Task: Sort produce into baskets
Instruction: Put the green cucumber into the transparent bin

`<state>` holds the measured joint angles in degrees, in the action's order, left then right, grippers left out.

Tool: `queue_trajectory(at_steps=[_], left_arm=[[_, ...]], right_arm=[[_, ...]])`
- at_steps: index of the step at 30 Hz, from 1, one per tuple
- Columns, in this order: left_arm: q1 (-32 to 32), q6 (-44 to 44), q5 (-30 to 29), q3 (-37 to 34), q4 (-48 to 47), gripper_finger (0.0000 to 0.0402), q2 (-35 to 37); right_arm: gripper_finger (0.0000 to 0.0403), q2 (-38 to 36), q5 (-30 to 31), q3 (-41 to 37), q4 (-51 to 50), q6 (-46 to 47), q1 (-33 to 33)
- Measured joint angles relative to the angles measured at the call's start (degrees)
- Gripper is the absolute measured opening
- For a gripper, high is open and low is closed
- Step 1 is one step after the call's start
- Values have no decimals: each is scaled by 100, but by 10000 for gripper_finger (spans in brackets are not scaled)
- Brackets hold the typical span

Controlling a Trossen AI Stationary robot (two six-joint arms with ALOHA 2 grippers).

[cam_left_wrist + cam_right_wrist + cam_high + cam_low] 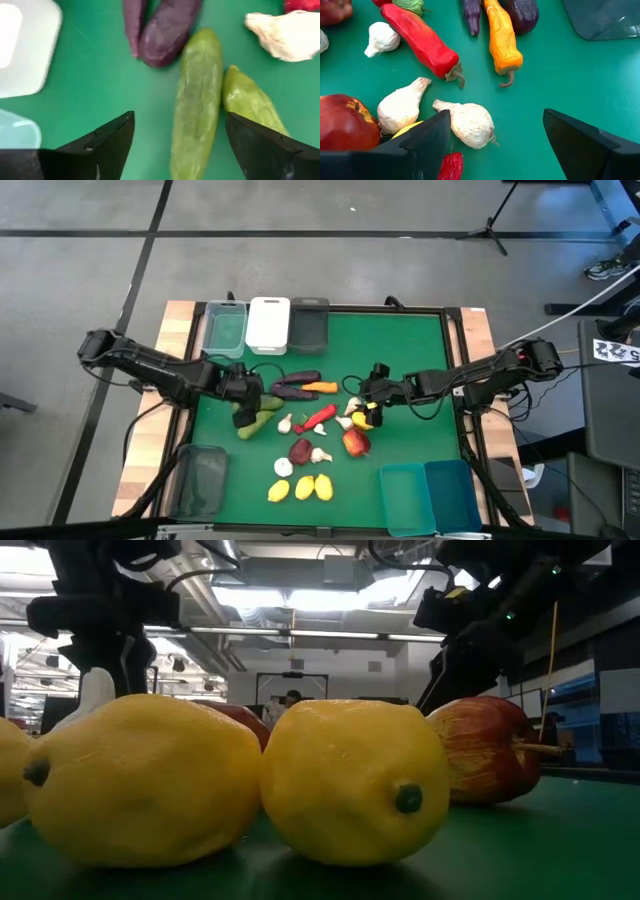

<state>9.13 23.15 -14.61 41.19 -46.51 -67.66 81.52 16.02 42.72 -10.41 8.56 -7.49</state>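
Two green cucumbers (197, 100) (250, 97) lie side by side on the green mat, just in front of two purple eggplants (167, 30). My left gripper (180, 142) hangs open above them (244, 402), pointing steeply down; one cucumber lies between its fingers and the other beside one finger. My right gripper (495, 132) stands open over the middle of the mat (368, 408), above a white garlic bulb (467, 122). Near it lie a red chili (420, 40), an orange pepper (502, 42), more garlic (400, 107) and a red fruit (345, 125). Yellow lemons (300, 488) lie near the front.
A clear basket (225, 328), a white one (268, 323) and a dark grey one (308, 323) stand along the far edge. A dark translucent basket (200, 480) sits at the near left, and two teal baskets (428, 496) at the near right. The produce is crowded mid-mat.
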Motion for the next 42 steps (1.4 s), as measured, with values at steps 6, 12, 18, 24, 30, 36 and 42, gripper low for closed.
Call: queue_trajectory(at_steps=[6,12,18,24,30,36,42], left_arm=[[-220,-122,400,-633,666,304,136],[-261,-111,732,-1082,1055,304,296],[-317,-99,1051,-1617,1701,304,293],[-456,31,1103,-1764,1777,276,295],[-461,181,1073,-1764,1769,182,295],[-460,659,1075,-1764,1776,144,317],[-456,1313,1039,-1736,1878,145,589]], right_arm=[[317,0,1,0,-9,4,-2],[317,0,1,0,-11,7,0],[317,0,24,0,-4,11,-2],[317,0,86,0,7,47,-1],[317,0,200,0,3,166,-2],[317,0,200,0,2,166,-2],[317,0,200,0,-4,166,-2]])
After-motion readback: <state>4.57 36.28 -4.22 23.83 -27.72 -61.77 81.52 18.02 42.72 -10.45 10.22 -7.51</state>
